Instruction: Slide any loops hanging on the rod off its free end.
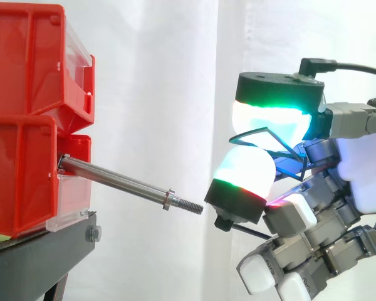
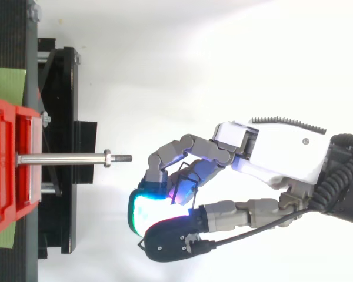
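A steel rod (image 1: 119, 179) sticks out of the lower red bin (image 1: 19, 182) and slopes slightly down to the right. It ends in a nut (image 1: 169, 199) and a threaded free tip (image 2: 123, 158). Nothing hangs on its shaft. My hand (image 1: 363, 175) is just right of the tip, clear of the rod. Two glowing fingertips (image 1: 269, 116) press together and pinch a thin dark loop (image 1: 281, 142), which juts out between them. The other fingers curl below.
Two red bins stack on a black stand (image 1: 44, 251) at the left, the upper bin (image 1: 25, 56) overhanging the rod's root. A green sheet (image 2: 6, 82) lies on the stand. A white curtain backs the open space around my hand.
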Action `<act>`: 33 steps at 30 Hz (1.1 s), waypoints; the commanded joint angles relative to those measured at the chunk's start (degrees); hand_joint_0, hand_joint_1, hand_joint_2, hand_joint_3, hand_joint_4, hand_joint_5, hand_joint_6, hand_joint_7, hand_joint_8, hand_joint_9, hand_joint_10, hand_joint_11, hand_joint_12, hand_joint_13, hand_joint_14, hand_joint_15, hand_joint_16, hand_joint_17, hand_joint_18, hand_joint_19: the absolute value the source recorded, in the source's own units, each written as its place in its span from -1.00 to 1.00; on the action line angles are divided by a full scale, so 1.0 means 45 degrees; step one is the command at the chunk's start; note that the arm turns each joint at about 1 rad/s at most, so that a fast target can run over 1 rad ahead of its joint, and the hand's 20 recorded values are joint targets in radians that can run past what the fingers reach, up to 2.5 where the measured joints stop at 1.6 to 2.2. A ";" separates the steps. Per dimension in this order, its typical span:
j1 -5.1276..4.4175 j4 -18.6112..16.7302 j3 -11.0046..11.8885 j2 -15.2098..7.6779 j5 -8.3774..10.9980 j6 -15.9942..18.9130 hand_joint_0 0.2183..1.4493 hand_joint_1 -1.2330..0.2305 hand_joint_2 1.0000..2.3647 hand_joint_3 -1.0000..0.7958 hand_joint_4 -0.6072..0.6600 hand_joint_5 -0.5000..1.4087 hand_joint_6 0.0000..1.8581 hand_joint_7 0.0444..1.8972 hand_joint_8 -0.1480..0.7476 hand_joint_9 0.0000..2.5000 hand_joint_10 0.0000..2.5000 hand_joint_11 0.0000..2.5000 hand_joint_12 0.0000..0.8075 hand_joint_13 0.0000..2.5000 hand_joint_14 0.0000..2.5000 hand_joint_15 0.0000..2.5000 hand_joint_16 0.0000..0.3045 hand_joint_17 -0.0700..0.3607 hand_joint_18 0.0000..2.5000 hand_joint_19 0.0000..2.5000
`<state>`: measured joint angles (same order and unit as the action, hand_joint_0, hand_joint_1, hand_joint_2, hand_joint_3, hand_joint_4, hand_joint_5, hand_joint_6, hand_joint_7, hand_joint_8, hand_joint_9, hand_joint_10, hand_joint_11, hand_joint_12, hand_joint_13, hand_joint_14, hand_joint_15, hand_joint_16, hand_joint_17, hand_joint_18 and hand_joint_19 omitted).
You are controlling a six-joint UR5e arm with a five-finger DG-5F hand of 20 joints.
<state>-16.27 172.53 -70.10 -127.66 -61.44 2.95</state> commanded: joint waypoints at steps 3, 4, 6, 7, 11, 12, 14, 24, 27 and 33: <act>0.0001 0.0020 -0.0008 0.0010 0.0000 -0.0010 -0.32 -0.24 -0.97 -0.12 0.10 -0.65 0.03 0.10 -0.03 -0.16 -0.97 -0.23 -0.06 -0.38 -0.98 -0.60 -0.63 -0.09 -0.49 -0.59; 0.0001 0.0000 -0.0008 0.0010 0.0000 -0.0010 -0.32 -0.24 -0.97 -0.12 0.10 -0.65 0.03 0.10 -0.02 -0.16 -0.97 -0.23 -0.06 -0.38 -0.98 -0.61 -0.63 -0.09 -0.49 -0.59; 0.0001 0.0020 -0.0008 0.0010 0.0000 -0.0010 -0.32 -0.24 -0.97 -0.13 0.10 -0.65 0.03 0.10 -0.02 -0.16 -0.97 -0.23 -0.06 -0.38 -0.98 -0.60 -0.63 -0.09 -0.49 -0.59; 0.0001 0.0020 -0.0008 0.0010 0.0000 -0.0010 -0.32 -0.24 -0.97 -0.12 0.10 -0.65 0.03 0.10 -0.03 -0.15 -0.97 -0.23 -0.06 -0.38 -0.98 -0.60 -0.63 -0.09 -0.49 -0.59; 0.0001 0.0156 -0.0008 0.0010 0.0059 -0.0030 -0.32 -0.24 -0.97 -0.13 0.10 -0.65 0.03 0.10 -0.02 -0.16 -0.97 -0.25 -0.06 -0.38 -0.98 -0.60 -0.63 -0.09 -0.49 -0.59; 0.0001 0.0234 -0.0008 0.0010 0.0059 0.0009 -0.32 -0.24 -0.97 -0.13 0.10 -0.65 0.03 0.10 -0.02 -0.17 -0.97 -0.26 -0.06 -0.37 -0.98 -0.61 -0.63 -0.09 -0.49 -0.59; 0.0001 0.0391 0.0011 0.0010 0.0117 0.0146 -0.32 -0.24 -0.97 -0.13 0.09 -0.65 0.03 0.10 -0.02 -0.21 -0.98 -0.30 -0.06 -0.38 -0.98 -0.61 -0.63 -0.09 -0.48 -0.59; -0.0116 -0.0430 0.0011 0.0010 0.2031 0.1748 -0.32 -0.24 -0.97 -0.13 0.08 -0.65 0.03 0.11 0.03 -0.33 -0.98 -0.56 -0.10 -0.40 -0.99 -0.67 -0.63 -0.09 -0.48 -0.61; -0.0096 -0.0820 -0.0008 0.0010 0.1973 0.1044 -0.32 -0.24 -0.97 -0.12 0.08 -0.65 0.03 0.10 0.04 -0.36 -0.99 -0.63 -0.11 -0.40 -0.99 -0.69 -0.63 -0.09 -0.48 -0.61; -0.0018 -0.1172 -0.0008 0.0010 0.1738 -0.0635 -0.32 -0.25 -0.97 -0.12 0.07 -0.65 0.03 0.10 0.07 -0.40 -0.99 -0.75 -0.13 -0.42 -0.99 -0.71 -0.63 -0.09 -0.48 -0.61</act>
<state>-16.45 167.85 -70.12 -127.66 -53.29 4.01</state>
